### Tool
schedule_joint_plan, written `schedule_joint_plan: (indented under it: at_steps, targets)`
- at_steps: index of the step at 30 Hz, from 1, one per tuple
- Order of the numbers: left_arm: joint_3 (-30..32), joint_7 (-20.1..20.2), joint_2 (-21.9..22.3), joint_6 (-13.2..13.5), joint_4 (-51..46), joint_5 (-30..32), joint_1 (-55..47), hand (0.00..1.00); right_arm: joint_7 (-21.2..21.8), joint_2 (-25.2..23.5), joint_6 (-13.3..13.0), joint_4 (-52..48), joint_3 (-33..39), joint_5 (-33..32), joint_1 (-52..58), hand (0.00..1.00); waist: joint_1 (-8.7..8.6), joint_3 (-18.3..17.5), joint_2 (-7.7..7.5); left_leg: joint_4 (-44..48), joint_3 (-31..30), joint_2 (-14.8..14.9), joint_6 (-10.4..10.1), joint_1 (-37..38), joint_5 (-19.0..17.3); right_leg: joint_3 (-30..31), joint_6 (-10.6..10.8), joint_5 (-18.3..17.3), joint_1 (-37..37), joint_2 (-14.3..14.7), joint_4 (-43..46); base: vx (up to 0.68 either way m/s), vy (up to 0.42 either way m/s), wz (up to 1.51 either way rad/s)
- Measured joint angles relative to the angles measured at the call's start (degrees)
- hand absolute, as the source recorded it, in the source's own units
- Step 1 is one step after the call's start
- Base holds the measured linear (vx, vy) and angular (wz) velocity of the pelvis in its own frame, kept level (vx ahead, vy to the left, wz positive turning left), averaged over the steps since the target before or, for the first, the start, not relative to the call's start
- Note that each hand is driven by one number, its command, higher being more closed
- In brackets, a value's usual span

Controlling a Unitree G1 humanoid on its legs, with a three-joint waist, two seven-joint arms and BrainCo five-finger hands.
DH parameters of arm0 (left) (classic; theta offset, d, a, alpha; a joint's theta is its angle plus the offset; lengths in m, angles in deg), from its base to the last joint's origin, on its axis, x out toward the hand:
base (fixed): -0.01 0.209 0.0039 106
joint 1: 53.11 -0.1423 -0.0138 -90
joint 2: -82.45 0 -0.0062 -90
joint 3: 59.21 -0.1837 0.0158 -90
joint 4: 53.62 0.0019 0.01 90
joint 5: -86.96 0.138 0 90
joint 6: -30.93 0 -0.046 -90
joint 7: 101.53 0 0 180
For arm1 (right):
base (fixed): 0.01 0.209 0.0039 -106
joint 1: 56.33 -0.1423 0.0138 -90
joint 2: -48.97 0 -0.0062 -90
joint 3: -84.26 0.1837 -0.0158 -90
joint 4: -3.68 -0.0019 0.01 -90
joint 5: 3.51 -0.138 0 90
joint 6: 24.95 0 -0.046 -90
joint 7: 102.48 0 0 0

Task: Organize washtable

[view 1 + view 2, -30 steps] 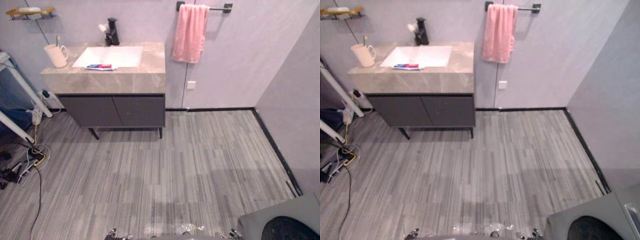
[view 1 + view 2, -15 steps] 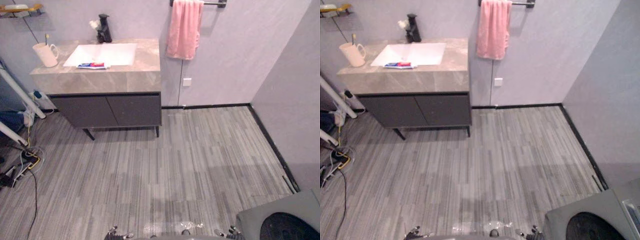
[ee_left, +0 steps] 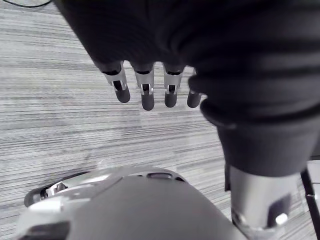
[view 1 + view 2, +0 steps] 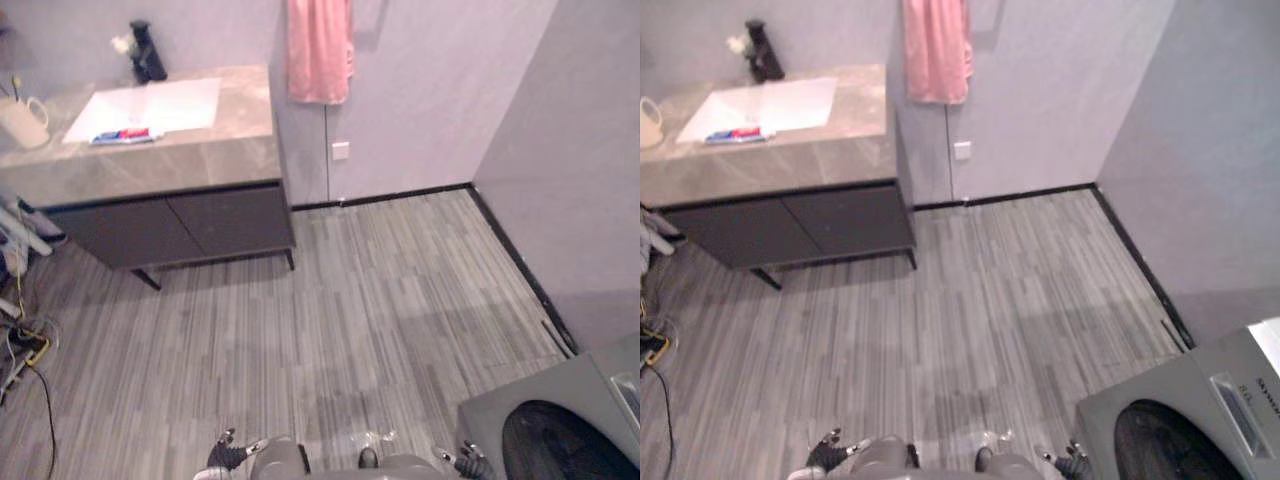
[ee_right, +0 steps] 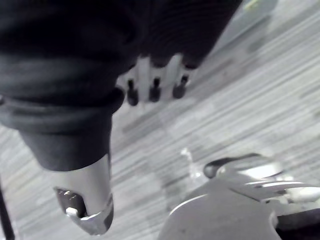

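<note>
The bench (image 4: 180, 160) stands against the wall at the far left of the room, well apart from the robot, with a wide stretch of striped grey floor (image 4: 380, 300) between them. On its stone-look top a white sink (image 4: 150, 102) is let in, with a black faucet (image 4: 147, 55) behind it. A toothpaste tube (image 4: 122, 136) lies flat along the sink's front edge, and a cream mug (image 4: 22, 121) stands upright near the bench's left end. A pink towel (image 4: 318, 50) hangs on the wall just beside the bench, and a grey washing machine (image 4: 540, 420) sits at the near right. The left hand (image 3: 146, 95) hangs low over the floor with its fingers straight and relaxed, holding nothing; the right hand (image 5: 154, 90) hangs likewise, loose and empty. The task looks hardly begun, since the robot must first get within reach of the bench. The tube should be light and soft, likely to dent or slide on the smooth stone, so a pinch across its middle or near the stiffer cap end seems safest. The mug looks hard, heavier and breakable; it is best taken round its body or by the handle and kept upright.
</note>
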Motion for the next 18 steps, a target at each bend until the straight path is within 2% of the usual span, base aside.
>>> schedule_joint_plan:
  at_steps: [1, 3, 4, 5, 6, 7, 8, 9, 10, 11, 12, 13, 14, 16, 18]
  targets:
    - [-0.3, 0.0, -0.1, 0.1, -0.3, -0.3, -0.1, 0.0, 0.0, -0.1, 0.0, 0.1, 0.0, -0.3, -0.3, 0.0, 0.17, 0.1, -0.21, -2.2, -0.7, -1.2, 0.1, -0.6, 0.0, 1.1, 0.1, -0.3, 0.1, -0.4, 0.0, 0.13, 0.067, -0.77]
    - [-0.8, -0.3, 0.0, 0.3, -0.5, -1.0, -0.1, 0.0, -0.3, 0.0, 0.0, 0.0, 0.0, -0.7, -1.3, 0.0, 1.24, 0.3, -0.07, -15.9, -2.6, -5.0, -0.7, -1.9, 0.9, 5.3, 0.8, -1.2, 0.4, -1.6, -0.7, 0.21, 0.12, -0.96]
    - [-0.8, -0.4, 0.1, 0.3, -0.6, -1.1, -0.1, 0.0, -0.4, 0.0, 0.0, 0.0, 0.0, -0.7, -1.6, 0.0, 1.26, 0.4, 0.04, -19.8, -3.7, -5.7, -1.7, -2.0, 1.6, 6.2, 1.2, -1.4, 0.6, -1.8, -1.0, 0.29, 0.171, -0.78]
    - [-0.9, -0.6, 0.2, 0.4, -0.5, -1.2, -0.2, 0.0, -0.6, 0.1, 0.0, 0.0, 0.0, -0.7, -1.9, 0.0, 1.28, 0.5, 0.28, -25.8, -5.7, -6.3, -3.5, -1.9, 2.9, 7.6, 1.6, -1.9, 1.2, -1.7, -1.7, 0.45, 0.283, -0.94]
    - [-0.9, -0.7, 0.4, 0.6, -0.5, -1.8, -0.5, 0.0, -0.9, 0.2, 0.0, 0.1, -0.2, -0.7, -2.2, 0.0, 1.93, 0.3, 0.35, -28.5, -6.9, -6.5, -2.0, -1.3, 8.2, 10.4, 2.4, -3.5, 1.4, -1.5, -1.4, 0.39, 0.248, -1.0]
    - [-0.8, -0.7, 0.2, 0.6, -0.4, -2.0, -0.8, 0.0, -0.9, 0.0, 0.0, 0.1, -0.2, -0.7, -2.2, 0.0, 2.38, 0.2, 0.01, -28.0, -6.6, -6.7, -0.4, -1.1, 9.4, 11.6, 2.6, -4.4, 1.4, -1.7, -0.9, 0.54, 0.337, -1.16]
    - [-0.3, -0.7, -0.3, 0.7, -0.5, -2.1, -0.9, 0.0, -1.0, -0.7, 0.0, 0.0, -0.2, -0.6, -1.8, 0.0, 2.82, -0.4, -0.83, -25.6, -5.5, -7.5, 1.9, -1.3, 8.0, 12.2, 3.5, -6.2, 1.1, -3.0, 1.4, 0.46, 0.228, -1.07]
    - [0.7, -0.7, -0.6, 0.7, -0.6, -2.1, -0.7, 0.0, -0.9, -1.6, -0.1, -0.4, -0.2, -0.5, -1.8, 0.0, 4.12, -0.4, -2.28, -25.2, -2.3, -7.6, 3.9, 0.1, 6.0, 12.0, 6.6, -8.0, -2.2, -3.8, 10.5, 0.54, 0.264, -1.12]
    - [1.2, -0.7, -0.6, 0.7, -0.7, -2.1, -0.7, 0.0, -0.8, -1.8, -0.1, -0.8, -0.2, -0.4, -1.8, 0.0, 4.52, -0.2, -2.76, -25.4, -1.0, -7.8, 4.0, 1.5, 5.4, 11.6, 8.1, -8.2, -4.5, -4.1, 16.0, 0.42, 0.176, -0.93]
    - [1.7, -0.7, -0.7, 0.7, -0.4, -2.1, -1.0, 0.0, -0.6, -2.0, -0.1, -2.0, -0.2, -0.2, -1.7, 0.0, 3.91, -0.1, -3.12, -25.9, -0.1, -8.7, 5.6, 4.8, 4.3, 10.1, 11.8, -7.1, -7.4, -4.9, 26.1, 0.32, 0.157, -0.51]
    - [1.7, -0.7, -0.8, 0.5, -0.4, -2.1, -1.0, 0.0, -0.5, -2.3, -0.3, -2.7, -0.2, -0.2, -1.5, 0.0, 3.45, 0.1, -3.23, -26.4, 0.0, -9.3, 6.0, 6.8, 3.5, 8.7, 13.3, -6.2, -9.0, -5.7, 31.0, 0.41, 0.185, -0.25]
    - [1.7, -0.7, -0.8, 0.4, -0.4, -2.1, -1.2, 0.0, -0.1, -2.4, -0.9, -3.0, -0.3, -0.1, -1.6, 0.0, 2.75, 0.1, -3.33, -27.5, 0.2, -10.0, 6.2, 10.9, 2.0, 5.2, 12.9, -6.5, -10.9, -7.6, 38.5, 0.42, 0.147, -0.13]
    - [1.7, -0.7, -0.6, 0.4, -0.6, -2.1, -0.8, 0.0, 0.2, -2.4, -1.1, -4.0, -0.6, 0.6, -1.5, 0.0, 2.56, 0.5, -2.51, -29.3, 0.8, -10.1, 6.4, 14.8, 0.9, 1.9, 11.8, -7.2, -13.2, -9.1, 41.8, 0.41, 0.119, -0.11]
    - [1.7, -0.7, -0.6, 0.4, -0.7, -2.2, -0.3, 0.0, 0.3, -2.4, -1.5, -4.2, -1.3, 1.6, -2.1, 0.0, 2.37, 0.5, -2.48, -32.5, 0.8, -9.6, 6.5, 19.6, 0.3, -3.4, 11.0, -8.5, -16.4, -9.9, 39.8, 0.38, 0.05, 0.05]
    - [1.5, -0.7, -0.5, 0.4, -0.7, -2.2, 0.8, 0.0, 0.4, -3.0, -1.9, -4.1, -1.9, 1.6, -3.3, 0.0, 1.85, 0.6, -2.26, -34.9, -0.2, -8.4, 6.2, 22.5, 0.1, -6.8, 10.8, -8.6, -19.9, -9.3, 32.9, 0.41, -0.016, 0.29]
